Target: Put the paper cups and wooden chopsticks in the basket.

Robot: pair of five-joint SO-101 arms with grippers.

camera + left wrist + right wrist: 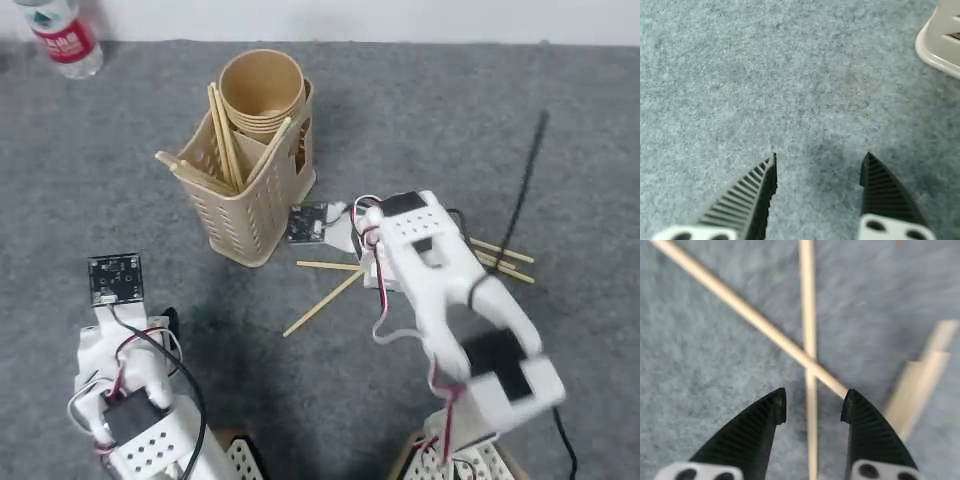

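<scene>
Grey-carpeted bench carries two crossed pale wooden chopsticks, and the right gripper is spread astride them, holding nothing. Stacked brown paper cups sit in the beige slotted plastic basket. Left gripper gapes over bare bench.

Cups and some chopsticks in the basket, 5 chopsticks loose on the carpet.
The beige slotted basket stands on the grey carpet, far and left of centre. A nested stack of brown paper cups sits in its far side, mouths up. Several wooden chopsticks lean in its near-left side, ends sticking out above the rim. Just right of the basket, a slanting chopstick and a second chopstick lie flat, crossing near their right ends. Three chopsticks lie side by side farther right.
</scene>
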